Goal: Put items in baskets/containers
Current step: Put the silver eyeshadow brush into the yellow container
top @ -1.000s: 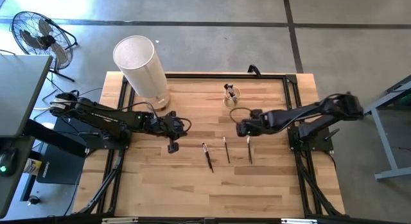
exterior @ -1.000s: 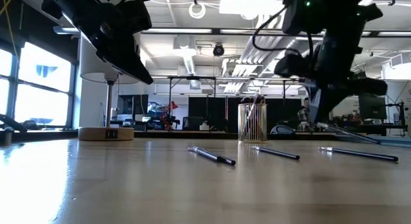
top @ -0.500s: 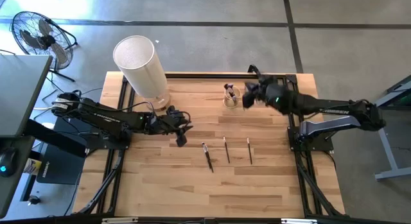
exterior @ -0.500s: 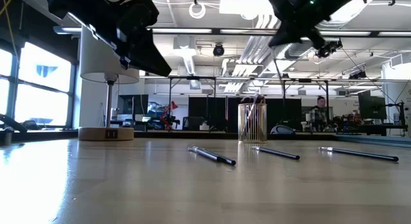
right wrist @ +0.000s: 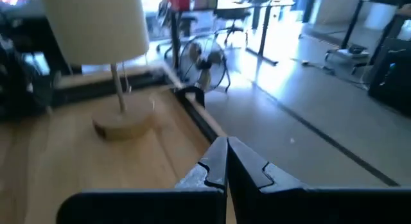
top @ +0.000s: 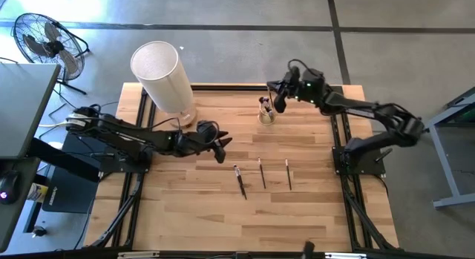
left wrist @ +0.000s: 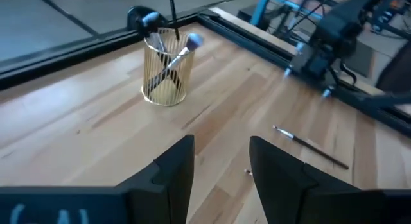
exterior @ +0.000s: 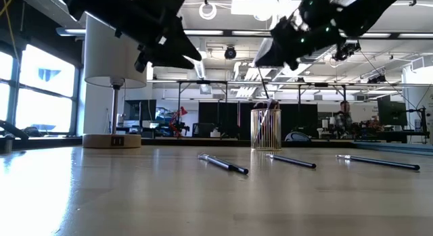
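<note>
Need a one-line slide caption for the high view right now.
Right gripper holds a brush above the gold wire cup; left gripper hovers open near three brushes on the table.

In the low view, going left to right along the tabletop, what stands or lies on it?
White lamp on its wooden base → first brush → gold wire cup → second brush → third brush. Cup and second brush sit close in that order; both tools hang above the tabletop and are left out.

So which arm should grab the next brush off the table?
Left, probably: the left gripper is open and hovers near the three loose brushes. The right gripper is up over the cup, fingers shut.
</note>
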### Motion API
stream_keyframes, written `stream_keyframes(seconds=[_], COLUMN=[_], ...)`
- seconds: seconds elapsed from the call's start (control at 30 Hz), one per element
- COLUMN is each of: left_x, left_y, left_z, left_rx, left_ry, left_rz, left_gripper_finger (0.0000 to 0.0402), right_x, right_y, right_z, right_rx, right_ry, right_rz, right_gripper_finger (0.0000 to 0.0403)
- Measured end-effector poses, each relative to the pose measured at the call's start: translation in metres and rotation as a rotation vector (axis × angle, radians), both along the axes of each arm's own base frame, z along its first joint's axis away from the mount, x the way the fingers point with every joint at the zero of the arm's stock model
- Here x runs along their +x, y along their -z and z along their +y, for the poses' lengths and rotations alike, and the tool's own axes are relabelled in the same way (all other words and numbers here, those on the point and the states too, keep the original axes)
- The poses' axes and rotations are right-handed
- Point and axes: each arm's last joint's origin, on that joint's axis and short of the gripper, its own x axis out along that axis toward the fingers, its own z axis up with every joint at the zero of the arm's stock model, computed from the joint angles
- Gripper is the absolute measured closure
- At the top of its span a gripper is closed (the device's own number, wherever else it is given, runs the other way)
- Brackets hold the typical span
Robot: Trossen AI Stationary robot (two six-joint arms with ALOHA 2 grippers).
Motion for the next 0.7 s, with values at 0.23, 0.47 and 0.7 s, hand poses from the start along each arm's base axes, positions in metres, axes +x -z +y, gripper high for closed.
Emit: stream_keyframes(seconds=[0.23,0.47,0.7], left_x=[0.028,0.043,0.04], left_y=[-0.009,-0.019,-0.032], left_z=[-0.01,-0.021,-0.022], left_rx=[0.019,-0.039,-0.265], left_ry=[-0.035,-0.04,-0.103], left_rz=[0.036,0.221,0.237], left_gripper_finger=[0.0253,0.0253,0.0253], right_x=[0.007,-0.009,-0.038], right_y=[0.041,0.025,-0.005], right_z=[-0.009,0.001,0.038], right_rx=[0.162,0.213,0.278], right_ry=[-0.017,0.061,0.123], right_rz=[0.165,0.189,0.213], right_gripper_finger=[0.0396,0.0346,0.0294])
